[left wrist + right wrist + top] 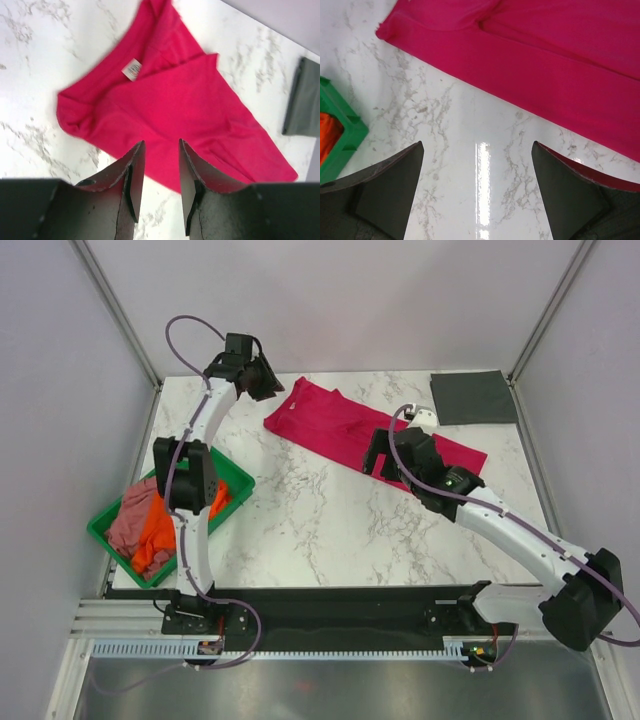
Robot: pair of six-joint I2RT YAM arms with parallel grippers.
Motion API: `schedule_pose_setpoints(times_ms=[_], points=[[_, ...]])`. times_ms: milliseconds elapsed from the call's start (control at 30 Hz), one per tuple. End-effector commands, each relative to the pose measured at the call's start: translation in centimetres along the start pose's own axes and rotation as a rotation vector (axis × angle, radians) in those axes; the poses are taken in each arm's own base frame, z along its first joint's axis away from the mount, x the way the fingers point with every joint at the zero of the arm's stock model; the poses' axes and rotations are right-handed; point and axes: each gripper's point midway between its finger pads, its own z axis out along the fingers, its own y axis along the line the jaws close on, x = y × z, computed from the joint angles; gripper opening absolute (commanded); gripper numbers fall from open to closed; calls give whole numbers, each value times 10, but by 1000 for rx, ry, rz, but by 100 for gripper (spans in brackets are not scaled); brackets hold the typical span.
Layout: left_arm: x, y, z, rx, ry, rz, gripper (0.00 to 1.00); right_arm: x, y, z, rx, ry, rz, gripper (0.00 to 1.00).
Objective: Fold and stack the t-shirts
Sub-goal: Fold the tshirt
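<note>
A crimson-red t-shirt [335, 422] lies flat, partly folded, running diagonally across the back of the marble table [320, 520]. Its white neck label faces up in the left wrist view. My left gripper [262, 380] hovers above the shirt's [175, 100] left end, jaws apart with nothing between them [161, 142]. My right gripper [375, 455] stands wide open over bare marble [477, 145] just in front of the shirt's [545, 55] near edge. A dark grey t-shirt [472, 397] lies folded at the back right corner. Orange [155, 535] and dusty pink [130, 512] t-shirts lie crumpled in the tray.
A green plastic tray [236, 480] sits at the table's left edge beside the left arm; its corner [345, 135] shows in the right wrist view. Grey walls enclose the table on three sides. Bare marble lies between the tray and the right arm.
</note>
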Motion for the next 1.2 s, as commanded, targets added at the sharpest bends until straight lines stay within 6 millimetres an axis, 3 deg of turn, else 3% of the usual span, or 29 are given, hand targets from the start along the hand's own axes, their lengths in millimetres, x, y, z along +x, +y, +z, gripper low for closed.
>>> schedule_pose_setpoints(times_ms=[0,67,100,167,200,267,400,500,533,567,600,700,933,1100,1167], points=[[10,-22,-41,15,-28,74,41,19,-30,20,112,47,-15,98],[22,-27,-45,49,14,56,40,16,-37,28,108,82,-23,98],[34,-29,-43,57,44,53,40,14,-60,41,163,110,-1,97],[48,-34,-39,57,66,74,40,12,-84,49,227,143,29,94],[48,-38,-37,65,66,90,40,14,-106,57,294,161,54,93],[56,-41,-29,82,94,99,40,16,-125,61,352,180,75,91],[62,-29,-16,40,104,77,40,22,-179,69,484,241,126,83],[68,-18,0,19,127,62,40,27,-210,69,545,267,147,64],[71,-16,4,14,133,59,40,33,-217,69,559,282,146,49],[72,-11,10,6,140,56,40,35,-230,68,587,288,160,44],[77,-6,20,-6,154,49,40,41,-235,67,599,301,162,35],[85,15,39,-61,169,26,40,48,-246,66,628,306,156,29],[86,46,63,-102,191,-11,40,87,-274,48,758,350,141,29],[82,50,75,-96,183,11,41,113,-280,36,771,383,147,33],[82,54,81,-101,184,12,41,121,-272,34,735,403,163,33]])
